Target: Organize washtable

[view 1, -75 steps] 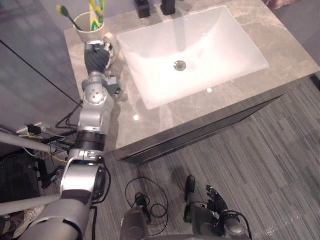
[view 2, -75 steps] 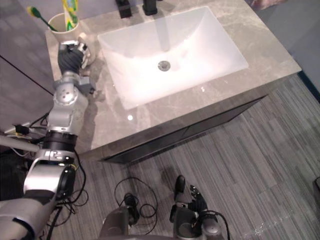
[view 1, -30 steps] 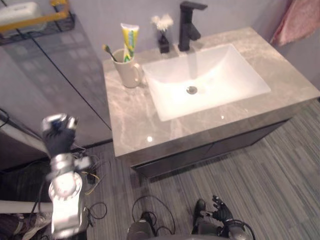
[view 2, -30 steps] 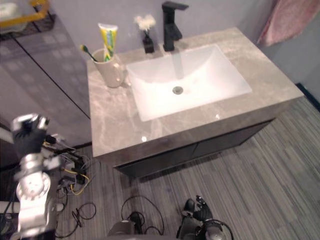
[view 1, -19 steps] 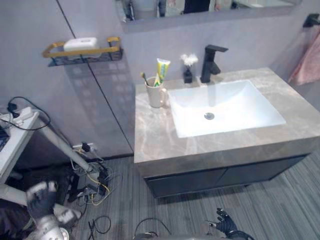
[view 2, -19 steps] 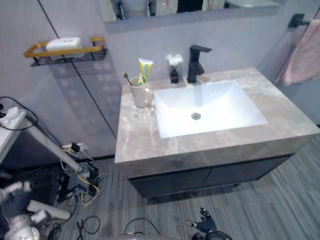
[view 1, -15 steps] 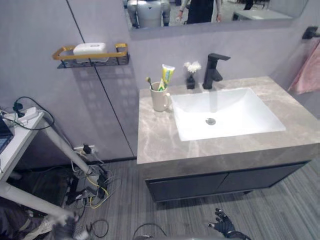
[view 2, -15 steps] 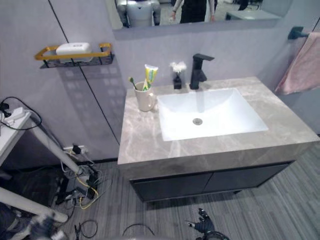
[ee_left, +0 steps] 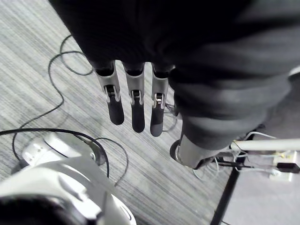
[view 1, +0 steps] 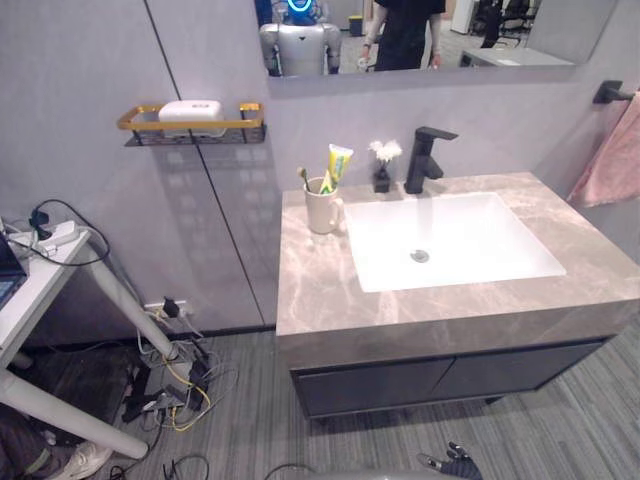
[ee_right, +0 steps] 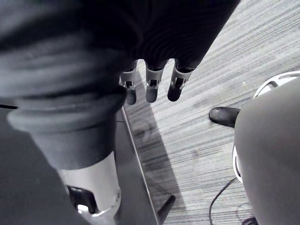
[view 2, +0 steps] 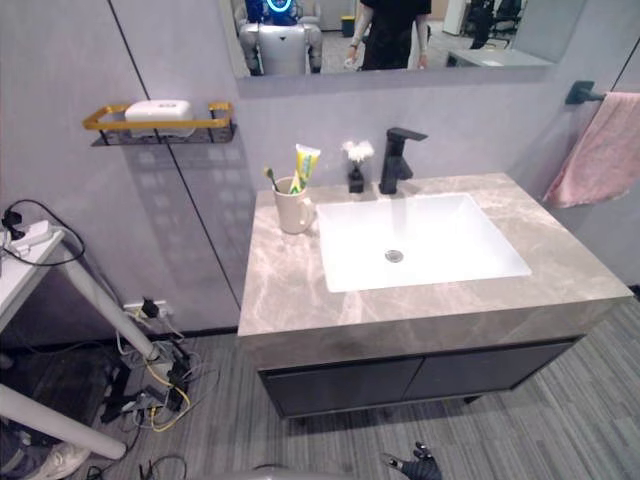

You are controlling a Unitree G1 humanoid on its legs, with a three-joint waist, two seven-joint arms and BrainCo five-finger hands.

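Left hand [ee_left: 133,107] and right hand [ee_right: 151,85] hanging empty, fingers straight and relaxed; desk [view 1: 320,290] well above, ahead. Might knock cup [view 1: 321,212] over if raised carelessly.

The cup [view 1: 321,212] stands on the counter [view 1: 320,290], left of the basin [view 1: 450,250]; faucet [view 1: 424,158] behind.
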